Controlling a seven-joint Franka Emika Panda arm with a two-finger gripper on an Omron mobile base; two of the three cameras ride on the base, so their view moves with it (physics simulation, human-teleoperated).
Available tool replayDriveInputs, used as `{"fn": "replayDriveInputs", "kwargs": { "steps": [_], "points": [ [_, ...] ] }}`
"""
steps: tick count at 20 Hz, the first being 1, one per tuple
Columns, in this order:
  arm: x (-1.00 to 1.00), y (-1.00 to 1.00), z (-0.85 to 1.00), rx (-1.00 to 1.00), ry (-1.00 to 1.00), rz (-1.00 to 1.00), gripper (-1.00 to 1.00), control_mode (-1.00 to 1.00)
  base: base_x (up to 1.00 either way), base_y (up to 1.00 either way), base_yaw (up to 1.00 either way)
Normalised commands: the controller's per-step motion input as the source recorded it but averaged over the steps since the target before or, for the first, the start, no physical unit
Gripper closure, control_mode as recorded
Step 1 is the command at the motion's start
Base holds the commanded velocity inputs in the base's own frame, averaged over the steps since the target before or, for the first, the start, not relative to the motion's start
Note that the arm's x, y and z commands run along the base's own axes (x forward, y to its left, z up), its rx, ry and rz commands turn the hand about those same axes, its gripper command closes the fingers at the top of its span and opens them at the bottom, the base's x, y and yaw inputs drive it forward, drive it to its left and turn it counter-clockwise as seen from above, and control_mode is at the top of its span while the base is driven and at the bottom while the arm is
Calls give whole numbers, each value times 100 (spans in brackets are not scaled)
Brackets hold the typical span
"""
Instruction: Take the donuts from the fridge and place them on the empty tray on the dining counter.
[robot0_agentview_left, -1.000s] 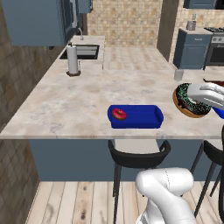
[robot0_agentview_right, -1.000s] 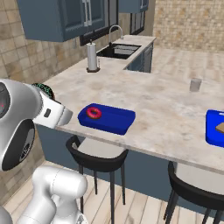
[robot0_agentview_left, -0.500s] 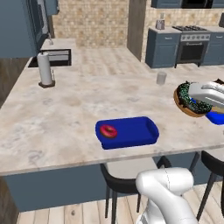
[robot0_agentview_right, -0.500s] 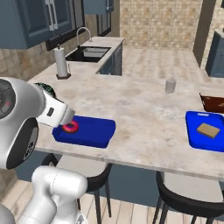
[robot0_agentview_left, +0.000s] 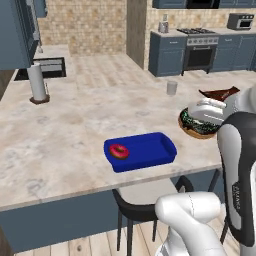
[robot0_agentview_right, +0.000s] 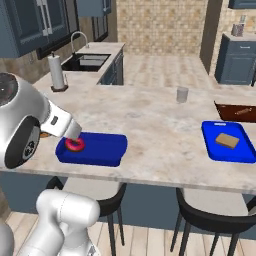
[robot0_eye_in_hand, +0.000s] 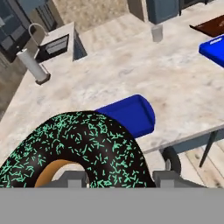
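The chocolate donut (robot0_eye_in_hand: 83, 148), dark icing with green sprinkles, sits between my fingertips (robot0_eye_in_hand: 168, 178), and my gripper (robot0_eye_in_hand: 118, 180) is shut on it. From the left base it hangs as a ring (robot0_agentview_left: 192, 126) under the gripper (robot0_agentview_left: 206, 114), over the right front part of the dining counter (robot0_agentview_left: 75, 130), to the right of the blue tray (robot0_agentview_left: 142, 150). The pink donut (robot0_agentview_left: 119, 150) lies in that blue tray's left end. The right base view shows the tray (robot0_agentview_right: 100, 149) and the pink donut (robot0_agentview_right: 75, 144) beside my arm. The fridge is out of view.
A second blue tray with tan food (robot0_agentview_right: 227, 141) and a dark brown tray (robot0_agentview_right: 240, 111) lie at the counter's right. A cup (robot0_agentview_left: 171, 88) stands mid-counter, a paper towel roll (robot0_agentview_left: 37, 82) by the sink (robot0_agentview_left: 42, 68). Black stools (robot0_agentview_right: 210, 220) stand under the front edge.
The base has driven and turned, so the whole scene has shifted and the counter and tray sit differently in view. The gripper has stayed shut on the chocolate donut.
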Motion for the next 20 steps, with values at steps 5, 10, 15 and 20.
{"fn": "replayDriveInputs", "kwargs": {
  "steps": [5,10,15,20],
  "points": [
    [100,22,-100,-13,64,0,100,-100,0,0,0],
    [100,-10,-96,1,24,0,100,-100,0,0,0],
    [100,-16,-98,1,2,0,100,-100,0,0,0],
    [100,-12,-92,0,0,0,100,-100,0,0,0]
  ]
}}
